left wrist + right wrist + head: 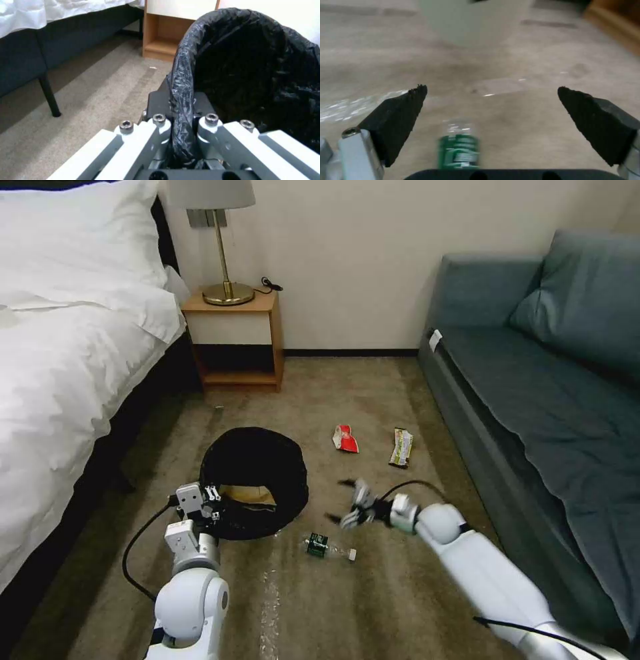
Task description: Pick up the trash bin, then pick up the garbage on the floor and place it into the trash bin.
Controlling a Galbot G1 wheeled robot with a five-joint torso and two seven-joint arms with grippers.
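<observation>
The trash bin (257,460), lined with a black bag, is tilted toward me, and my left gripper (208,508) is shut on its near rim. In the left wrist view the fingers (156,125) pinch the bag-covered rim of the trash bin (246,70). A brown paper bag (248,493) lies inside it. The clear bottle with a green label (327,546) lies on the floor (373,600). My right gripper (338,501) hangs open just above and beyond it. In the right wrist view the bottle (458,147) lies below the open right gripper (491,92). A red-white wrapper (345,439) and a green-yellow bar wrapper (401,448) lie farther off.
A white bed (60,367) runs along the left, with a bed leg (50,97) on the carpet. A wooden nightstand (233,340) with a lamp stands against the back wall. A grey-blue sofa (547,400) lines the right side.
</observation>
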